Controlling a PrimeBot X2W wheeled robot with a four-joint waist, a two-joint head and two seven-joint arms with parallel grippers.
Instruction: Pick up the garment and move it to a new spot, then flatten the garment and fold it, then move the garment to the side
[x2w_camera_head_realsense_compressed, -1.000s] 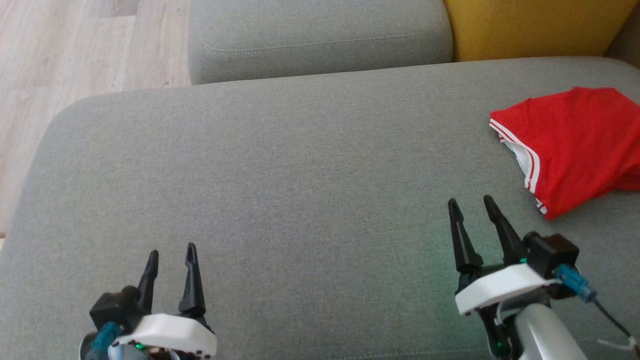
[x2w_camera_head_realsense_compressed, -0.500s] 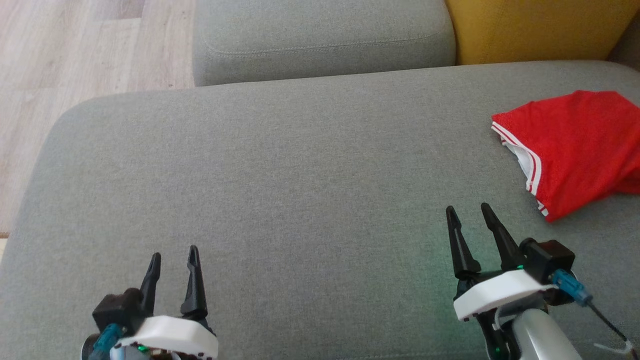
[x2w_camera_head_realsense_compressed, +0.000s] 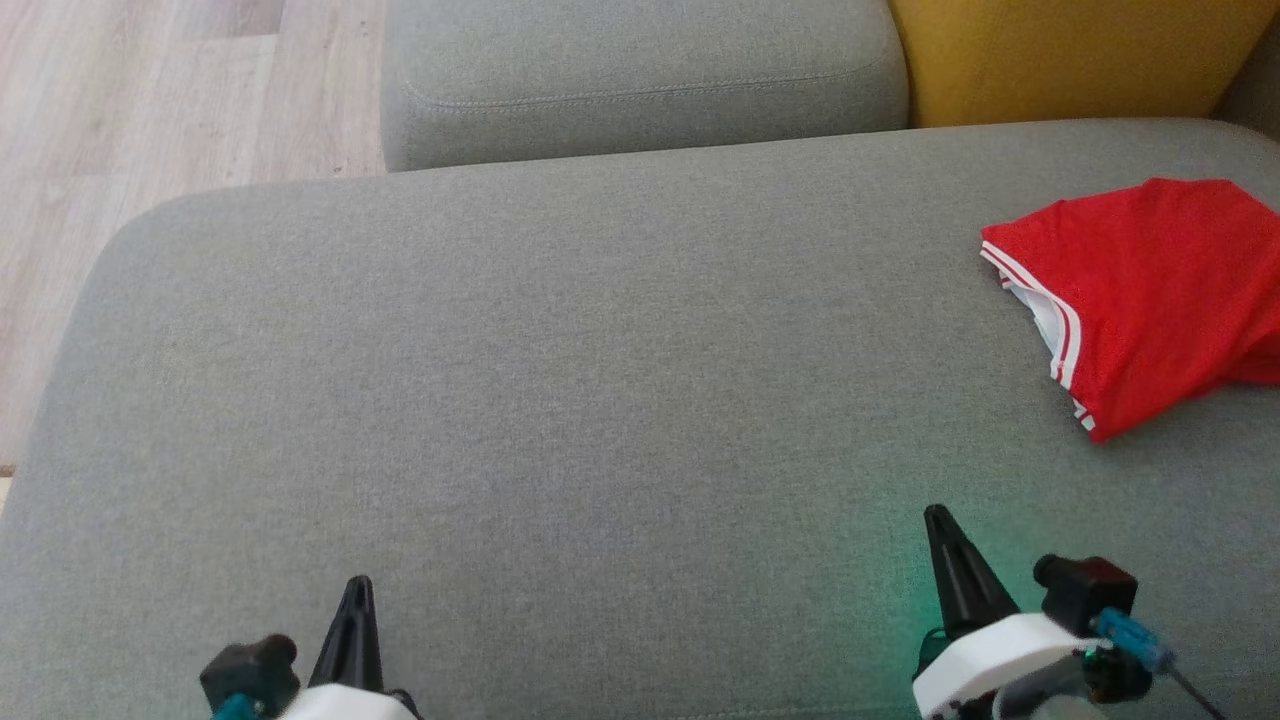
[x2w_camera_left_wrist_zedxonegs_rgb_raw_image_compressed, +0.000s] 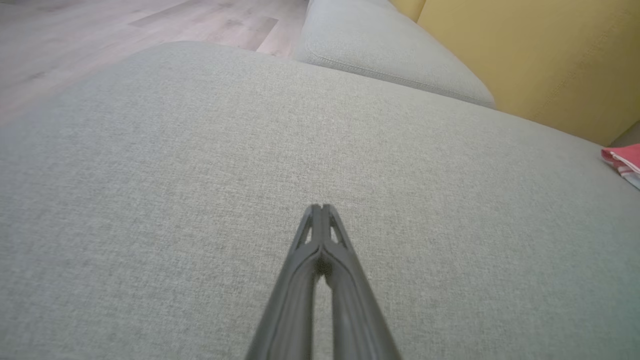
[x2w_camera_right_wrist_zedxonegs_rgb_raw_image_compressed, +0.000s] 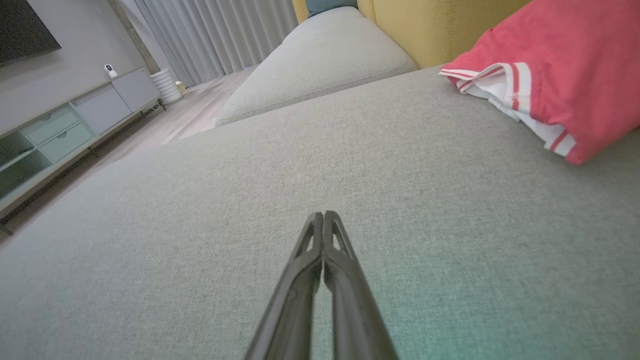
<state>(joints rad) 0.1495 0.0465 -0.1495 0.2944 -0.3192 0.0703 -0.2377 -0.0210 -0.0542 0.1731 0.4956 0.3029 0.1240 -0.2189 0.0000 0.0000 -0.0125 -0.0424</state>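
The garment (x2w_camera_head_realsense_compressed: 1150, 290) lies folded at the right end of the grey sofa seat (x2w_camera_head_realsense_compressed: 600, 400), red with a white sleeve and striped trim showing at its left edge; its print is hidden. My right gripper (x2w_camera_head_realsense_compressed: 937, 515) is low and well short of it, fingers pressed together with nothing between them. In the right wrist view the garment (x2w_camera_right_wrist_zedxonegs_rgb_raw_image_compressed: 565, 65) sits up and to the right of the shut gripper (x2w_camera_right_wrist_zedxonegs_rgb_raw_image_compressed: 323, 214). My left gripper (x2w_camera_head_realsense_compressed: 357, 585) is at the lower left, also shut and empty (x2w_camera_left_wrist_zedxonegs_rgb_raw_image_compressed: 321, 206). A corner of the garment (x2w_camera_left_wrist_zedxonegs_rgb_raw_image_compressed: 622, 162) shows far right in the left wrist view.
A second grey cushion (x2w_camera_head_realsense_compressed: 640, 70) adjoins the seat at the back, with a yellow backrest (x2w_camera_head_realsense_compressed: 1060, 50) beside it. Wood floor (x2w_camera_head_realsense_compressed: 150, 120) lies past the seat's left edge. A low cabinet (x2w_camera_right_wrist_zedxonegs_rgb_raw_image_compressed: 60, 130) stands across the room.
Both grippers have shut their fingers and drawn back toward the bottom of the head view. The garment has stayed where it was.
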